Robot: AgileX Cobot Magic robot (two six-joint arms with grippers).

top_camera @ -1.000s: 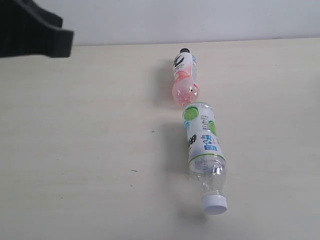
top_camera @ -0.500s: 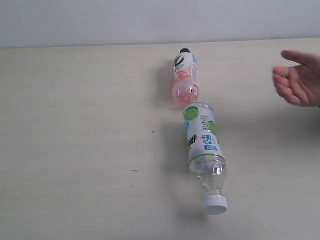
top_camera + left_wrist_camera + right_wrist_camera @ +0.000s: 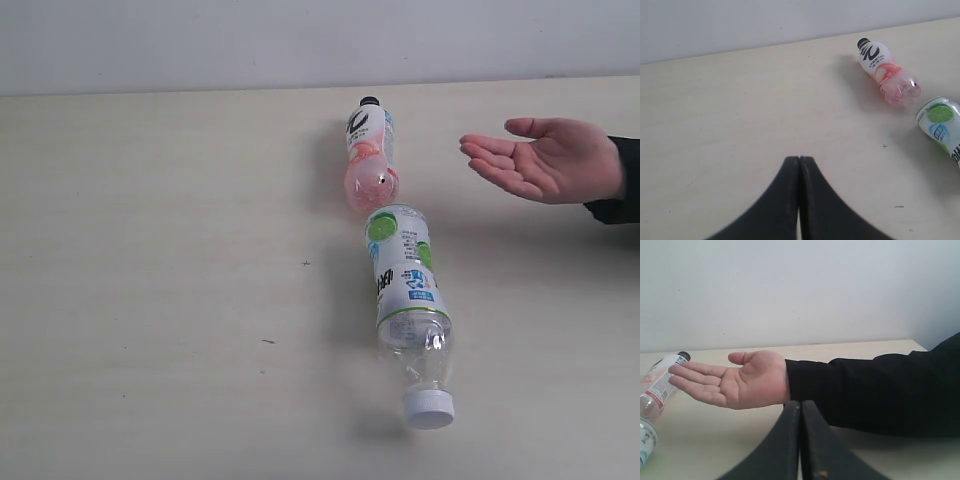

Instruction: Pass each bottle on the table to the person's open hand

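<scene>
- Left wrist view: left gripper (image 3: 799,161) has its two black fingers pressed together along a thin seam. Nothing is between them and nothing touches them. It hangs over bare tabletop (image 3: 150,260).
- Right wrist view: right gripper (image 3: 800,405) is likewise pressed together, holding nothing. Its tips are well short of the person's hand (image 3: 740,382).
- Hand: palm up, fingers slightly curled and pointing toward the bottles. It is held over the right part of the tabletop, nearer the far edge, and casts a shadow on the surface. A dark sleeve (image 3: 875,390) runs back from the wrist.
- Pink bottle (image 3: 368,160): lying on its side close to the far edge, with its black cap toward that edge.
- Green-and-white-labelled bottle (image 3: 408,295): lying on its side, with its base just beside the pink bottle's base and its white cap toward the near edge. Whether the two bases touch cannot be told.
- Open room: the strip between the bottles and the hand is bare. A wide bare stretch runs from the bottles toward the left edge, marked only by a few dark specks. A pale wall (image 3: 300,40) stands behind the far edge.
</scene>
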